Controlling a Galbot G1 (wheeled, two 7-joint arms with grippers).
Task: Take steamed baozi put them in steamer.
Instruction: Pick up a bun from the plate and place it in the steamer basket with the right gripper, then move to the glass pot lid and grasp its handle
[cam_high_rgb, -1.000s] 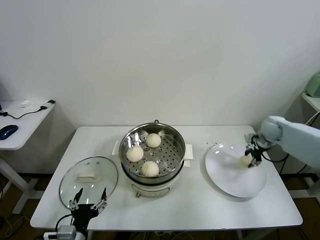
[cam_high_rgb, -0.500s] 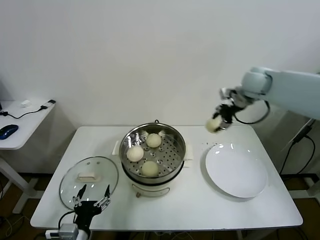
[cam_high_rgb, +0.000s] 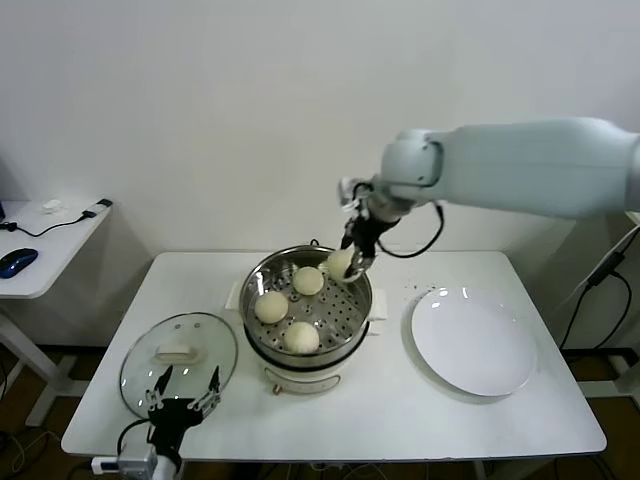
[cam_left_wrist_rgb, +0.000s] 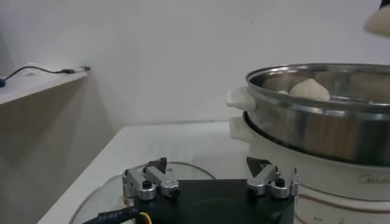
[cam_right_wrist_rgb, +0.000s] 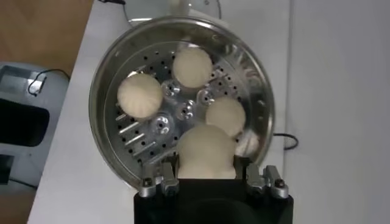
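The steamer (cam_high_rgb: 262, 280) stands mid-table, with three cream-white baozi on its perforated tray: one at the back (cam_high_rgb: 307, 281), one at the left (cam_high_rgb: 270, 307), one at the front (cam_high_rgb: 300, 338). A further baozi (cam_high_rgb: 341, 263) hangs above the steamer's back right rim, with my right gripper (cam_high_rgb: 350, 256) shut on it. In the right wrist view this held baozi (cam_right_wrist_rgb: 207, 152) fills the space between the fingers, above the tray (cam_right_wrist_rgb: 161, 125). My left gripper (cam_high_rgb: 182, 395) stands open and holds nothing, low at the table's front left, over the near edge of the glass lid.
A round glass lid (cam_high_rgb: 178, 360) with a white handle lies left of the steamer. A bare white plate (cam_high_rgb: 474, 342) lies to its right. A side table (cam_high_rgb: 40, 250) with a mouse and cables stands far left.
My right arm lifted the baozi off the plate, carried it left, and now holds it over the steamer's back right rim. The left arm has barely moved.
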